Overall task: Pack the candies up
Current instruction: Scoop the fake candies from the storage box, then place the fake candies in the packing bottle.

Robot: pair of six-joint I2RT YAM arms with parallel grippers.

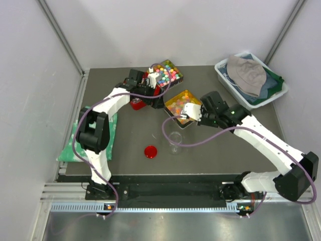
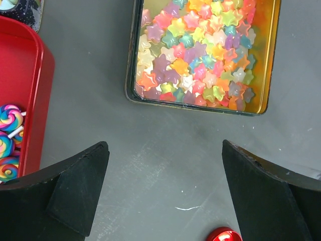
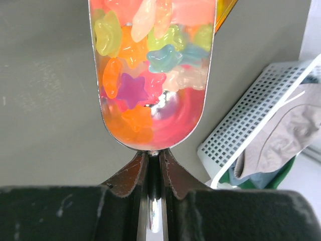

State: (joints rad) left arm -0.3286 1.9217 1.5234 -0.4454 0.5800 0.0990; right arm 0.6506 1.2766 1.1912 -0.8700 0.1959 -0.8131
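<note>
Right fingers (image 3: 128,175) clamped on handle of metal scoop (image 3: 173,123), star-shaped candies (image 3: 133,90) heaped in it ahead, left fingers (image 2: 75,186) wide apart over desk (image 2: 165,150), gold tin (image 2: 271,60) of more candies beyond them.

The candies (image 2: 200,55) are little shiny stars (pink, yellow, orange, green, purple), piled in a gold tin (image 2: 270,55); some fill a scoop (image 3: 173,125).

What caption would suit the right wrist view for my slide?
Right gripper holds a metal scoop heaped with glossy star candies.
</note>
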